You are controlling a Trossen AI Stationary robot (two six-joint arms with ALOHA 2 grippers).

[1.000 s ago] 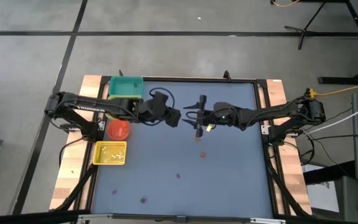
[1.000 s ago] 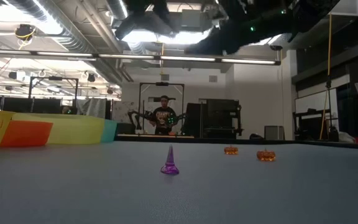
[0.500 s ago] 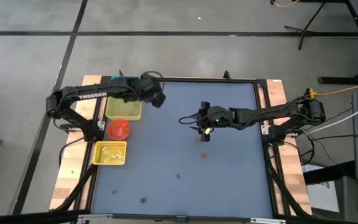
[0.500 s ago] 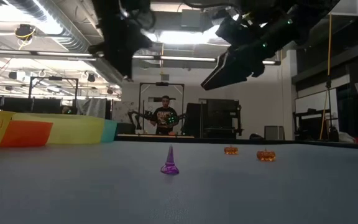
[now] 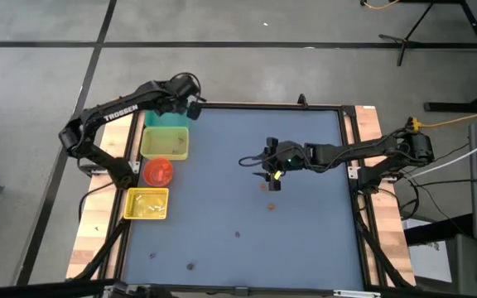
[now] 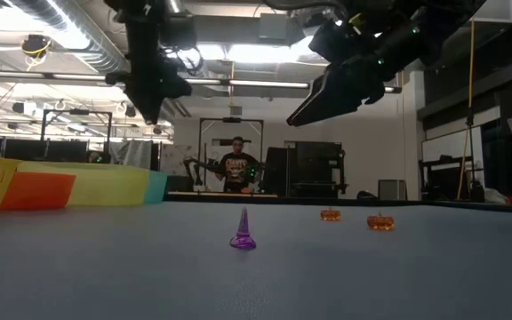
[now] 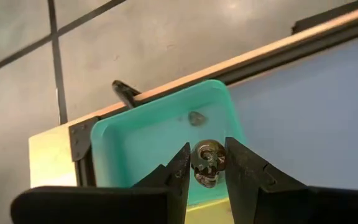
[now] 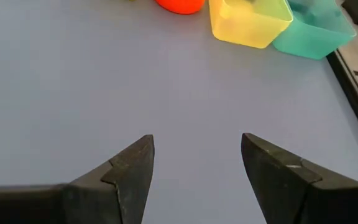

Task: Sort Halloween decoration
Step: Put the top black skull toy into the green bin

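Your left gripper (image 7: 206,163) is closed on a small dark skull trinket (image 7: 207,164), pinched between both fingertips, held above the teal bin (image 7: 160,134); one grey trinket (image 7: 196,117) lies inside it. Your right gripper (image 8: 197,158) hangs over the blue table (image 5: 305,215), jaws wide and empty. Two orange pumpkins (image 6: 380,221) and a purple cone (image 6: 243,230) lie loose there.

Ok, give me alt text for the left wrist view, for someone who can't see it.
The left gripper holds a small dark skull trinket between its fingers, above the teal bin at the table's corner. One small trinket already lies in that bin; the blue table stretches away beside it.
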